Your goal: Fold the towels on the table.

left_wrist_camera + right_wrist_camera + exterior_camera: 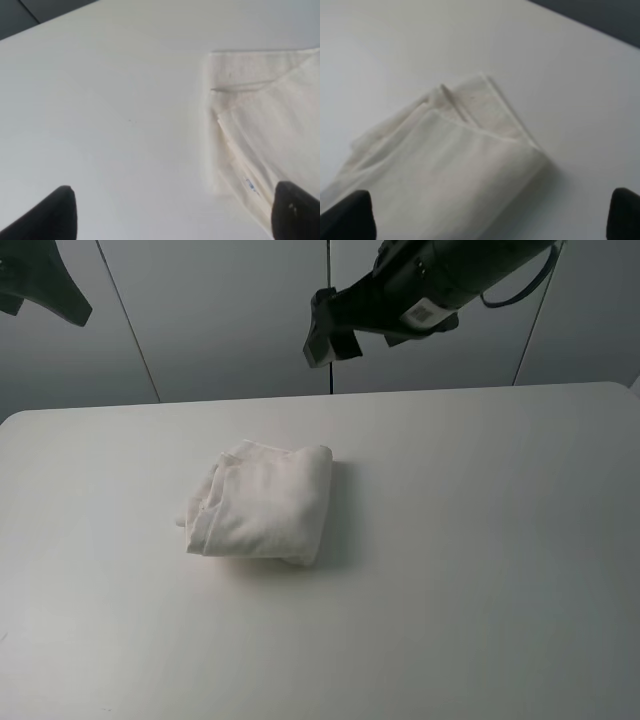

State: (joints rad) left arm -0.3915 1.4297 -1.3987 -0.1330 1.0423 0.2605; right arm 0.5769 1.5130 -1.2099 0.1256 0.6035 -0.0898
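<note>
The off-white towel [262,502] lies folded into a small thick bundle on the white table [470,560], left of its middle, with loose layered edges on its left side. It also shows in the left wrist view [270,125], with its small printed label [250,184], and in the right wrist view [445,170]. My left gripper [50,290] hangs high at the far left, open and empty [172,215]. My right gripper [325,335] hangs high above the table's far edge, open and empty [490,220]. Neither touches the towel.
Grey wall panels [220,310] stand behind the table's far edge. Bare tabletop surrounds the towel on every side, widest on the right [500,490] and at the front [300,660].
</note>
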